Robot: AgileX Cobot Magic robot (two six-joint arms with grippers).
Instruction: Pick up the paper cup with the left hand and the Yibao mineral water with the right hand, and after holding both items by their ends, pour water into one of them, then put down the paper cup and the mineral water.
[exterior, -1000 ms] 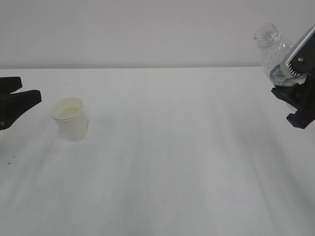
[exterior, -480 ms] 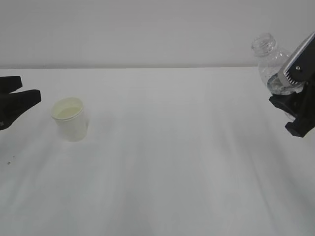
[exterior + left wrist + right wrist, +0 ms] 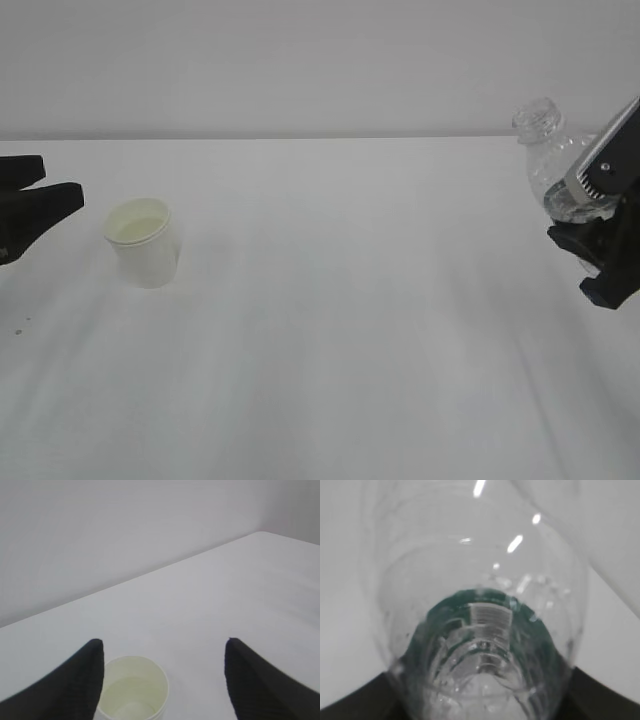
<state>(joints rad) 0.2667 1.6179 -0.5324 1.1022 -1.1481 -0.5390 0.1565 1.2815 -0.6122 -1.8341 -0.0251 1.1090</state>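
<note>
At far left my left hand point(image 3: 40, 205) hangs spread and empty, just left of the cup point(image 3: 145, 242), which stands upright on the table point(image 3: 340, 330) (liquid inside). Far right, my right hand point(image 3: 600, 215) clamps the bottle point(image 3: 552, 160) aloft, neck up, leaning left, still to set down.

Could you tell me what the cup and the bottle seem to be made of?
Cup: probably paper, matte white, opaque, with a rolled rim. Bottle: clear plastic by its look, glossy, see-through and ribbed, with bright glints in the right wrist view.
</note>
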